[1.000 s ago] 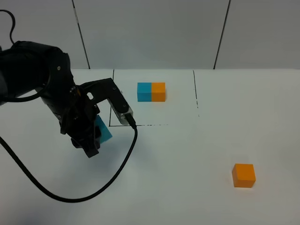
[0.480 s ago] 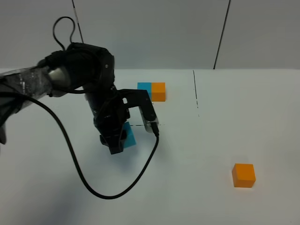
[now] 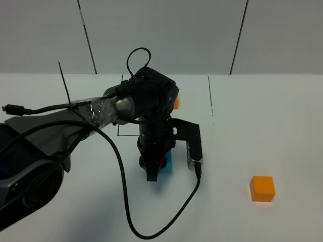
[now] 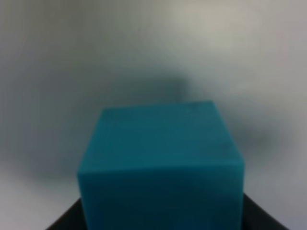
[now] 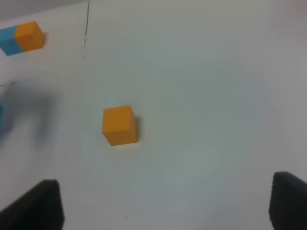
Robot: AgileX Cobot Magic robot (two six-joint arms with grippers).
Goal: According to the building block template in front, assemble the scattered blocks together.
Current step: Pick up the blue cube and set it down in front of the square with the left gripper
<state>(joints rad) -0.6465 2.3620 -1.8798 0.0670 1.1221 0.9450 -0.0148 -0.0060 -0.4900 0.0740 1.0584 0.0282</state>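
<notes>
Clamped tight in left gripper (image 3: 153, 174): blue cube (image 3: 168, 164), jutting out past the fingers, mid-table (image 3: 252, 126), in front of template (image 3: 175, 102). On the table or just above, hard to tell. Well off to the right: orange cube (image 3: 262, 188). Right gripper (image 5: 163, 208) spread wide, empty.

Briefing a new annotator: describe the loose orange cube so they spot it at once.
On the white table, look to the right of the high view, nearer the camera than the black lines. The orange cube sits there alone, touching nothing. Unlike the orange half of the template farther back, it has no blue cube joined to it.
</notes>
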